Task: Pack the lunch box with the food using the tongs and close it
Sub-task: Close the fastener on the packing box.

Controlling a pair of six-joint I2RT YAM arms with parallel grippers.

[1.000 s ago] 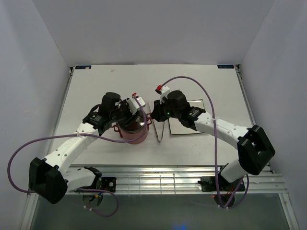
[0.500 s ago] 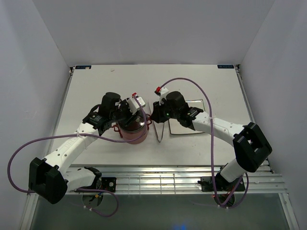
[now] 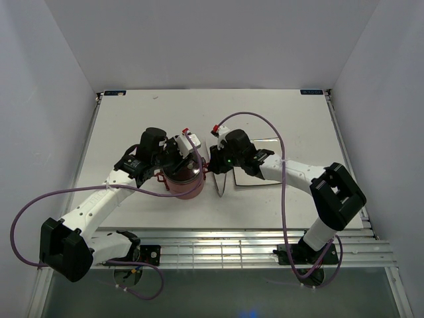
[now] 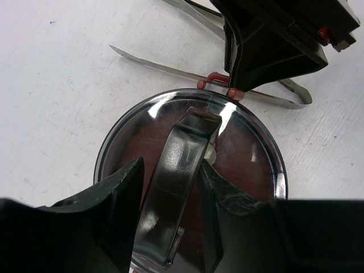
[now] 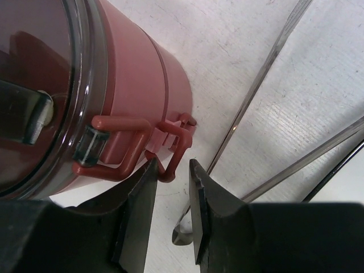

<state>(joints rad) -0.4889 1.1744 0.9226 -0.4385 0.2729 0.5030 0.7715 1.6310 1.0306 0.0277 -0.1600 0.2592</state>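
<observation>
The dusty-red lunch box (image 3: 186, 187) stands stacked, with its grey top cover (image 4: 250, 153) on. My left gripper (image 4: 169, 170) is part open around the cover's grey handle (image 4: 182, 142) from above. At the box's right side my right gripper (image 5: 172, 162) is open a little. The end of the red clasp (image 5: 136, 145) sits between its tips and touches the left finger (image 5: 142, 193). The silver tongs (image 3: 222, 185) lie flat on the table just right of the box, under the right gripper. No food shows in any view.
A white square plate (image 3: 270, 144) lies behind the right arm, right of the tongs. The tongs' arms (image 5: 267, 68) run close past the clasp. White walls enclose the table on three sides.
The right gripper has moved down and its jaws have parted a little around the clasp. The left arm and the lunch box have not moved.
</observation>
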